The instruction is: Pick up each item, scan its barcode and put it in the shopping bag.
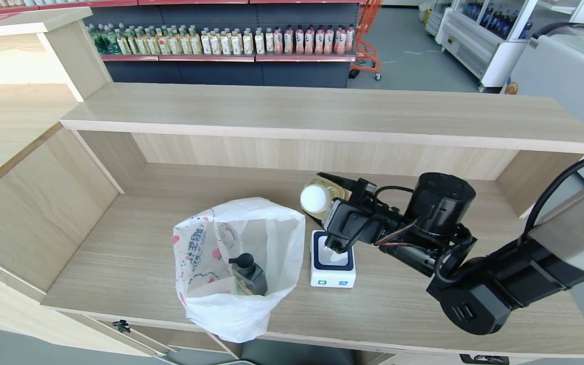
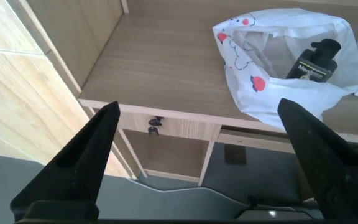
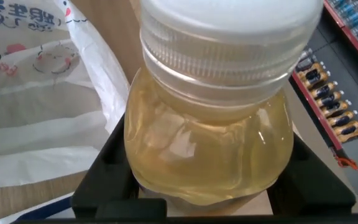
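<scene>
While the right arm lies across the right half of the desk [image 1: 119, 253], the right fingers [image 1: 335, 179] are clamped on a clear bottle [image 1: 316, 198] of pale yellow liquid with a wide white cap. One finger sits on each side of its rounded body just below the cap. In the right wrist view the black right fingers [image 3: 110, 162] press against both flanks of the bottle [image 3: 210, 143]. It is held roughly upright, cap toward the head camera, at the far edge of the white scanner [image 1: 333, 268] and just beside the shopping bag's right rim. Whether its base touches the desk cannot be told. The scanner sits flat on the desk, close beside the bag, with its dark window facing up. The shopping bag [image 1: 271, 238] is thin white plastic with a red and black cartoon print, and stands open near the desk's front edge. A dark pump bottle [image 1: 249, 274] stands upright inside it. The left fingers [image 2: 86, 162] are spread wide apart with nothing between them, off the near front edge of the desk [image 2: 154, 62] and higher than its top. The shopping bag [image 2: 260, 93] and the pump bottle [image 2: 316, 62] lie beyond them. Behind the desk's raised back ledge, a store shelf [image 1: 221, 43] carries a row of drink bottles.
</scene>
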Robot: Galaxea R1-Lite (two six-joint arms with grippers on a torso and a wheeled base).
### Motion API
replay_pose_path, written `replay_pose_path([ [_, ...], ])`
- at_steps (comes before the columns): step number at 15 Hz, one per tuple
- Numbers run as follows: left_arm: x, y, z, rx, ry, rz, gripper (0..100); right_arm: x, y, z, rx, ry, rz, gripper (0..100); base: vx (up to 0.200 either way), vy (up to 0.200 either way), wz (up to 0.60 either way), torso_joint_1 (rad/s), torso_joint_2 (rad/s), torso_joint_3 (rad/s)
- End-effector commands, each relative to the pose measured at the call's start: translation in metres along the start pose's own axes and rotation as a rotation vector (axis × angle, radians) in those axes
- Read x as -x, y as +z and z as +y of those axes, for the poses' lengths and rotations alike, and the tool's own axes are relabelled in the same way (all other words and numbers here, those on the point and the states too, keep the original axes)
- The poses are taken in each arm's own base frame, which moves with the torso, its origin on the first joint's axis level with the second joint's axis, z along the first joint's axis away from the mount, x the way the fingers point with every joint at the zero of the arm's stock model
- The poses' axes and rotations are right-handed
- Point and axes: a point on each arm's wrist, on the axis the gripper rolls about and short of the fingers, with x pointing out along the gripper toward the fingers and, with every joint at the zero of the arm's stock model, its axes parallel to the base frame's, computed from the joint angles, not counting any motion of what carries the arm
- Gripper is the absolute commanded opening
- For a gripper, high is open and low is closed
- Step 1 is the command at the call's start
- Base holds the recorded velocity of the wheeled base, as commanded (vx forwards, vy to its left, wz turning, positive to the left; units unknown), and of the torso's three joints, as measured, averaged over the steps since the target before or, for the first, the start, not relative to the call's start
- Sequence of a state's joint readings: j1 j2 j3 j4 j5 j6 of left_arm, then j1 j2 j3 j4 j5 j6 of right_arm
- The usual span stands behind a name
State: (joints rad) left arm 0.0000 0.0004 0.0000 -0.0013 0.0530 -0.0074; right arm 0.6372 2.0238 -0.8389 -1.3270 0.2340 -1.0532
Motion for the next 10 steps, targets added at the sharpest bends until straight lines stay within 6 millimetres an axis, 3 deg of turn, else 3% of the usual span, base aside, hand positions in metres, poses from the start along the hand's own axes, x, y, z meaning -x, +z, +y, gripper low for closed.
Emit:
replay_pose_path([
  [1,0.000,0.000,0.000,0.000,0.001,-0.001,100,0.001,-0.009,0.010,-0.006,0.026,0.020,0,0.000,0.000,0.00,0.000,0.00,0.000],
  [5,0.000,0.000,0.000,0.000,0.001,-0.001,100,0.025,-0.029,0.030,-0.018,0.068,0.028,0,0.000,0.000,0.00,0.000,0.00,0.000],
  [10,0.000,0.000,0.000,0.000,0.001,-0.001,100,0.025,-0.035,0.036,-0.034,0.092,0.032,0,0.000,0.000,0.00,0.000,0.00,0.000],
])
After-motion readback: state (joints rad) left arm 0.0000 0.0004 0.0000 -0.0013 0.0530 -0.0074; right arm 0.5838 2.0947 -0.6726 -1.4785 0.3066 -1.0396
